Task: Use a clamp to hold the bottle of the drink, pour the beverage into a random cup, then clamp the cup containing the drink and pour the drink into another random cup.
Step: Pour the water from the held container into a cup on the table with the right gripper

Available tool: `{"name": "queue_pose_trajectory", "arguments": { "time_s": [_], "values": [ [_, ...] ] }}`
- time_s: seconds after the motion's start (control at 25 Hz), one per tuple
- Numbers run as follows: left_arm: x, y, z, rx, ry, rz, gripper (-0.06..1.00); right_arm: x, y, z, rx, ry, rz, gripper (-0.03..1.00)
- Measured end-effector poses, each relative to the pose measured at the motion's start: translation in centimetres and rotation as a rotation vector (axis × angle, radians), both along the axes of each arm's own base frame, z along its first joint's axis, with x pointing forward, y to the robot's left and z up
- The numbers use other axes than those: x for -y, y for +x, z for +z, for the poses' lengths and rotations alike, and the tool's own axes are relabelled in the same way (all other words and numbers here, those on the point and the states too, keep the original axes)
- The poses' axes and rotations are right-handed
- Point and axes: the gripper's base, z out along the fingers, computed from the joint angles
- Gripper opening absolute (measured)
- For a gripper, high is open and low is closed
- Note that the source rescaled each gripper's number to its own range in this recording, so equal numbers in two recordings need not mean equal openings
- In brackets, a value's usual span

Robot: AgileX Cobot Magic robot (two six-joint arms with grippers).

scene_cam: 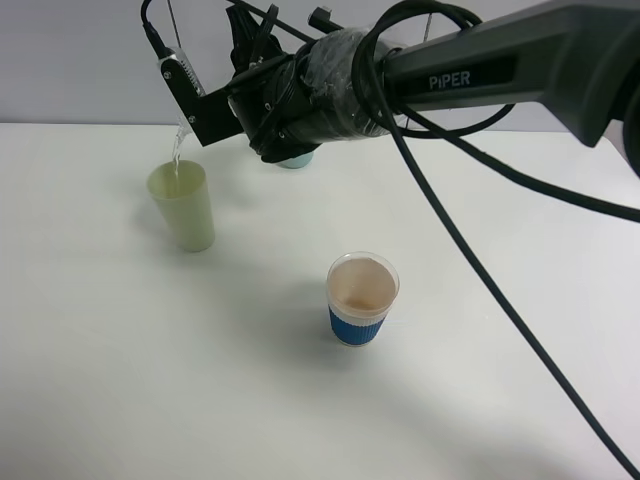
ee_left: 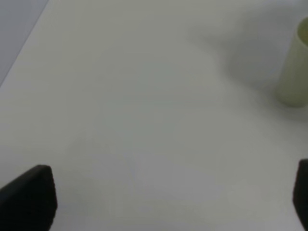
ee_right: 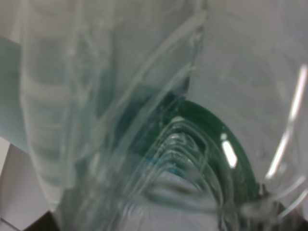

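One bottle, three cups (one half-hidden)

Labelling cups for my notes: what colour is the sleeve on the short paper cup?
Blue sleeve, seen best in the high exterior view.

The dark grey arm bears the white word "PiPER".

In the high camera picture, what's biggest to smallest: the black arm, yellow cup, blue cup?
1. Arm.
2. Yellow cup and blue cup look alike; blue sits nearer the camera, so unranked.
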Motion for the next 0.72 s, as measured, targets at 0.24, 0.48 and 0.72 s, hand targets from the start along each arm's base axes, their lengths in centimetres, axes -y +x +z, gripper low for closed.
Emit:
{"name": "queue_pose_trajectory", "arguments": {
  "time_s": [0.24,0.48,0.72],
  "values": [
    [0.00,0.00,0.00,0.000,0.000,0.000,1.00,-0.07,0.04,0.14,0.020,-0.020,0.016,0.00],
    [0.00,0.00,0.00,0.000,0.000,0.000,1.00,-0.14,0.08,0.29,0.041,-0.038,0.030,0.00],
    [0.00,0.00,0.00,0.000,0.000,0.000,1.00,-0.19,0.10,0.39,0.055,-0.049,0.039,0.00]
  ]
}}
